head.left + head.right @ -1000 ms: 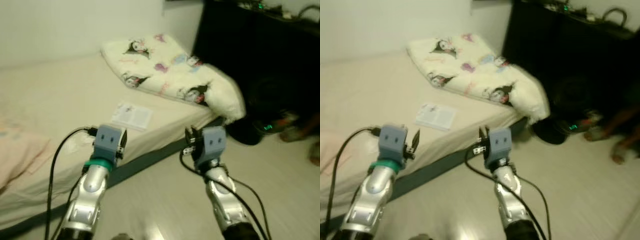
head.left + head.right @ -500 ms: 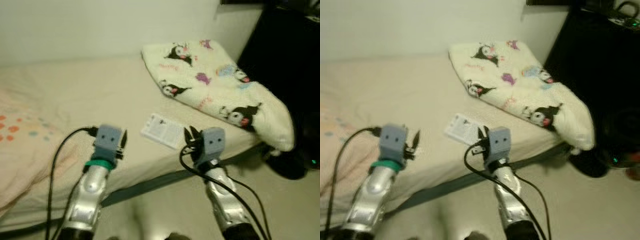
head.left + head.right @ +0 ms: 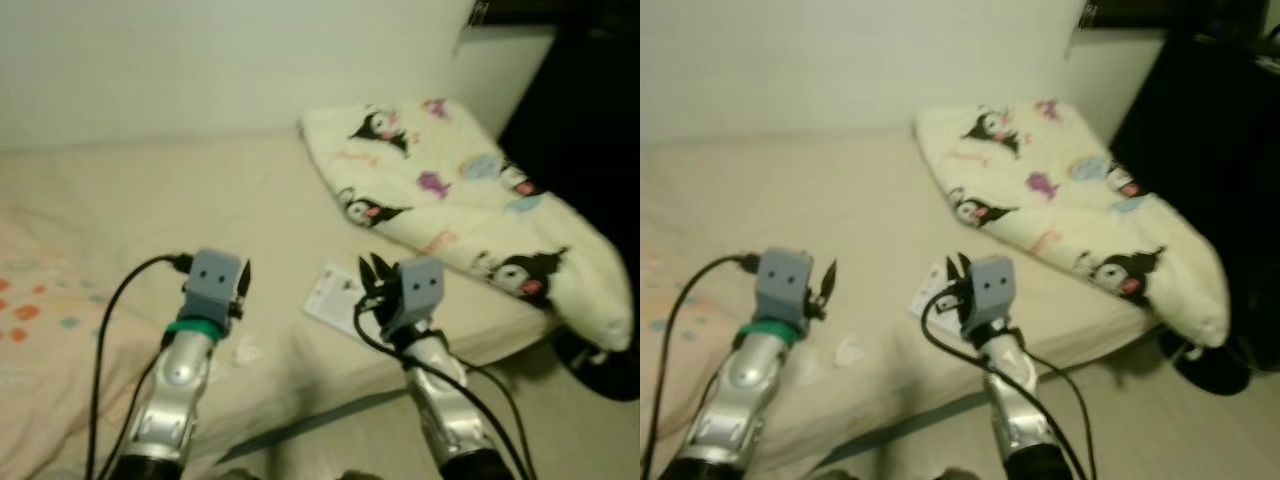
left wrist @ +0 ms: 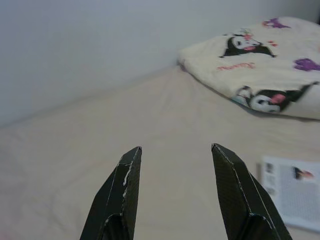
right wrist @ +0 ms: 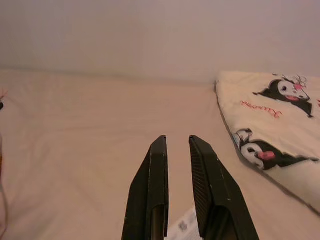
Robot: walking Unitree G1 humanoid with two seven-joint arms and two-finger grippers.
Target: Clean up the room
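Note:
A white booklet [image 3: 333,296] lies flat on the beige bed [image 3: 150,210], just beyond my right gripper [image 3: 368,268]. A folded white blanket [image 3: 450,200] with cartoon prints rests on the bed's right end. A small crumpled white scrap [image 3: 245,350] lies on the sheet beside my left arm. My left gripper [image 4: 175,149] hovers over the bed, open and with nothing in it, with the booklet [image 4: 295,192] off to its side. My right gripper [image 5: 177,139] is held above the sheet, its fingers close together and holding nothing; the booklet's corner [image 5: 187,227] peeks from under them.
A pale cover with orange and blue spots [image 3: 35,310] lies on the bed at the left. A white wall [image 3: 220,60] runs behind the bed. Black furniture [image 3: 600,110] stands at the right, with a dark object [image 3: 600,365] on the floor below the blanket's end.
The whole view has swung left and closer to the bed, so the camera moved. The dark furniture has slid to the right edge. Both arms keep the same pose.

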